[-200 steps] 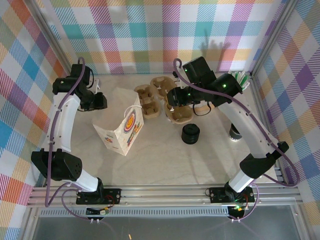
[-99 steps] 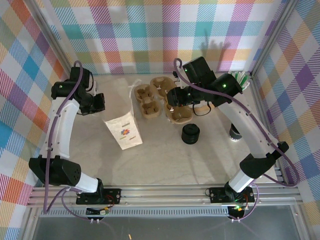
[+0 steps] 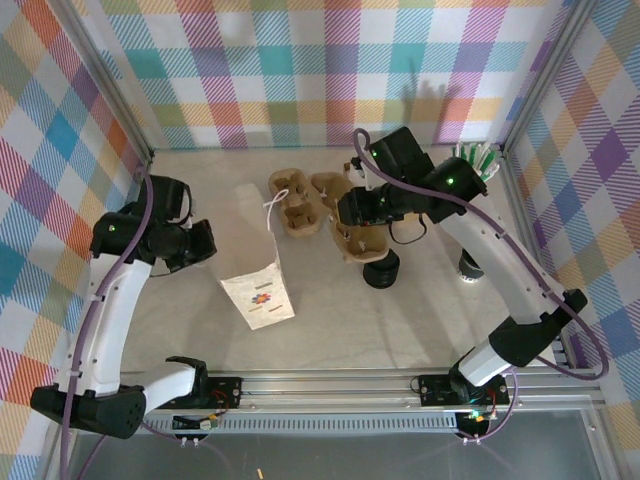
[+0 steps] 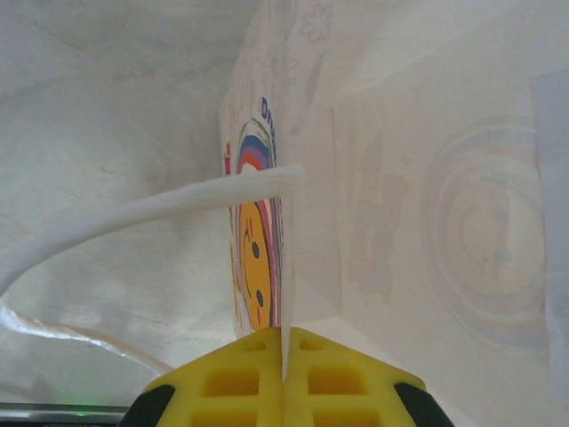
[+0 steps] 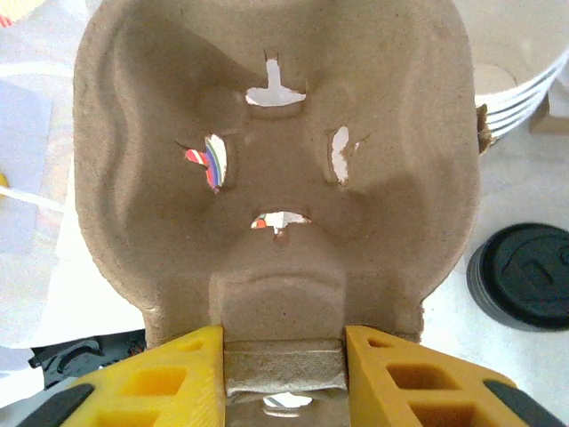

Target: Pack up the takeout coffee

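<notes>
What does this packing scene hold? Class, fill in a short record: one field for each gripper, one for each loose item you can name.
left gripper: shut on the edge of the paper bag
right gripper: clamped on the tab of a cardboard cup carrier
paper bag: white, colourful smiley print, cord handle hanging free
second carrier: on the table, right of the bag
stack of black lids: on the table beside the held carrier

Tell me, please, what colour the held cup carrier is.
Cup carrier: cardboard brown, best in right wrist view.
</notes>
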